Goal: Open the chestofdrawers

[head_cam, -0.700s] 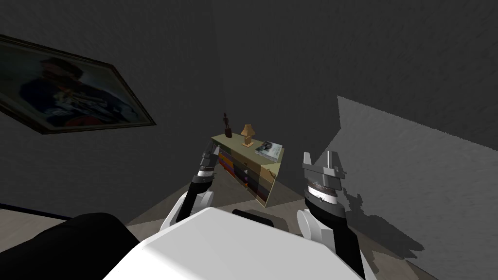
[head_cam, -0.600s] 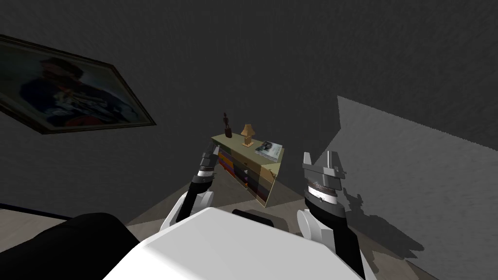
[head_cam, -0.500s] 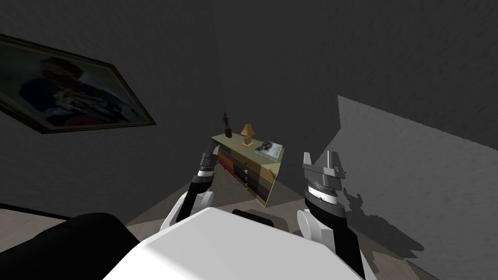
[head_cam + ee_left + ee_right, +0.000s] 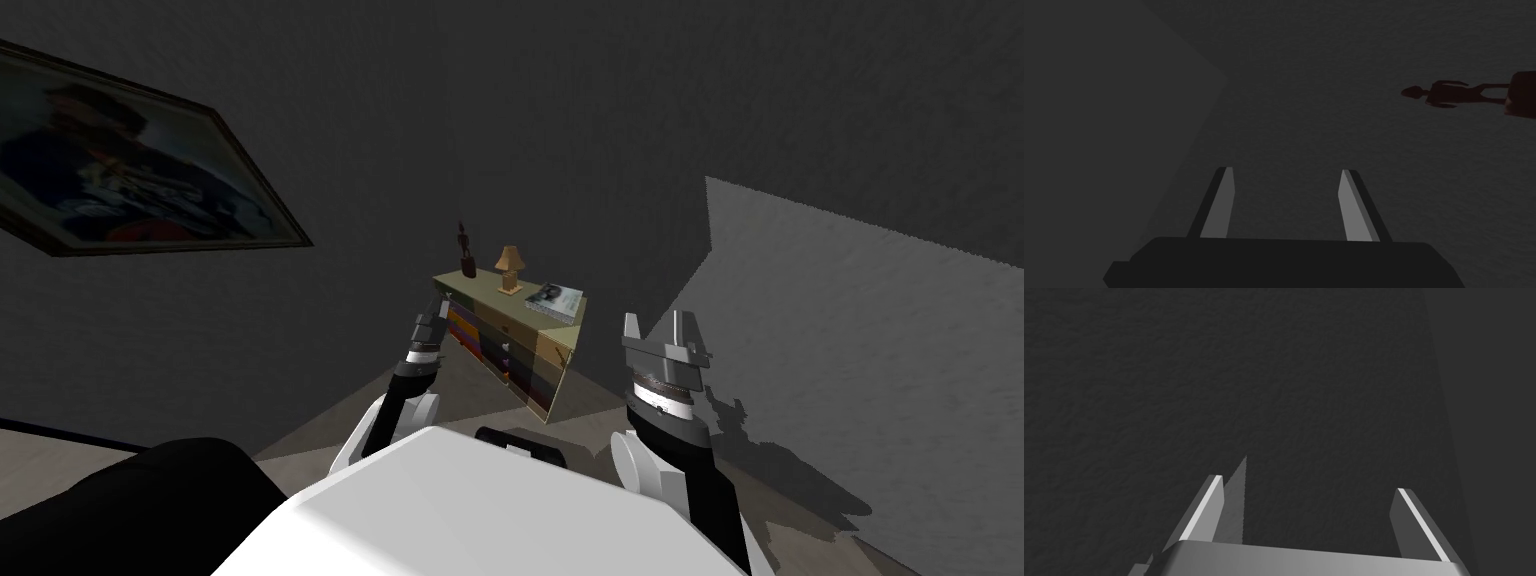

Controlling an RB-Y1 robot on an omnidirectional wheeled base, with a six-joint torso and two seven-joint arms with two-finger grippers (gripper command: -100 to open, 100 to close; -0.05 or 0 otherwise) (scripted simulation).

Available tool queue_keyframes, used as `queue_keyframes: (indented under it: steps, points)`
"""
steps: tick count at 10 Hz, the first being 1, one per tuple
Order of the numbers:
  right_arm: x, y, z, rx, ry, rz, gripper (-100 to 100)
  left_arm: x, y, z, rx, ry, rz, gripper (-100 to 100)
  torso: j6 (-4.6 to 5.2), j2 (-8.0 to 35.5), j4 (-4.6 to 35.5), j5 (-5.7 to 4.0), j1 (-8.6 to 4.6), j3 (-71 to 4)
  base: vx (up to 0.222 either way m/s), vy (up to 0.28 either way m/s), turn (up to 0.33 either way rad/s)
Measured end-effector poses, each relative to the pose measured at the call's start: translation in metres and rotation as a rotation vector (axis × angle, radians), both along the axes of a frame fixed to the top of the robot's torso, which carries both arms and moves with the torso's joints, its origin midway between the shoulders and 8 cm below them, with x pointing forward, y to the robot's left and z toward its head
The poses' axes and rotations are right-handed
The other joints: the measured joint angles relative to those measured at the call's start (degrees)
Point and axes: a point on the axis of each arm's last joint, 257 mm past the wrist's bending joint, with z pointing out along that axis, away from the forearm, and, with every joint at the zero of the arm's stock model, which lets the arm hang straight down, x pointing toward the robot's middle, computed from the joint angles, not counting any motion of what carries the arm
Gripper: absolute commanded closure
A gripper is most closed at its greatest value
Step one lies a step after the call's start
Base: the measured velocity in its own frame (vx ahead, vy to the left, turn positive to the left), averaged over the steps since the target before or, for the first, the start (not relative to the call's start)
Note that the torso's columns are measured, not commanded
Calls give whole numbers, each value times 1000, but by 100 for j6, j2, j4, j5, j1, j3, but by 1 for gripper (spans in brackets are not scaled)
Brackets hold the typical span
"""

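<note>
Stiff, heavy chest of drawers point(image 4: 545, 345) — only a drawer point(image 4: 492, 346) should slide, so I'd take its front handle, too small to make out. My left hand point(image 4: 437, 313) and right hand point(image 4: 660, 323) are both spread, empty.

Chest of drawers point(image 4: 522, 362) top: dark figurine point(image 4: 465, 252), lamp point(image 4: 510, 266), magazine point(image 4: 556, 296).

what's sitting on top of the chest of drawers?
On the chest of drawers stand a dark figurine and a small lamp; a magazine lies flat. Anything under the magazine, and the chest's inside, is covered.
</note>
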Motion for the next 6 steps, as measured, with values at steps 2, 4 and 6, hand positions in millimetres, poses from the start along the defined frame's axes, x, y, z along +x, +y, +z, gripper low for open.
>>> queue_keyframes:
  steps: [2,4,6]
  points:
    - [0,0,0,0,0,0,0,0,0,0,0,0,0,0,0,846,846,0,0,-1691,0,0,0]
    - [0,0,0,0,0,0,0,2,-2,-3,13,8,-8,-100,0,1460,1457,0,1,-2933,14,0,-23]
    - [0,0,0,0,1,0,0,8,-6,-12,46,30,-29,-100,0,1526,1529,0,0,-3072,21,-1,-30]
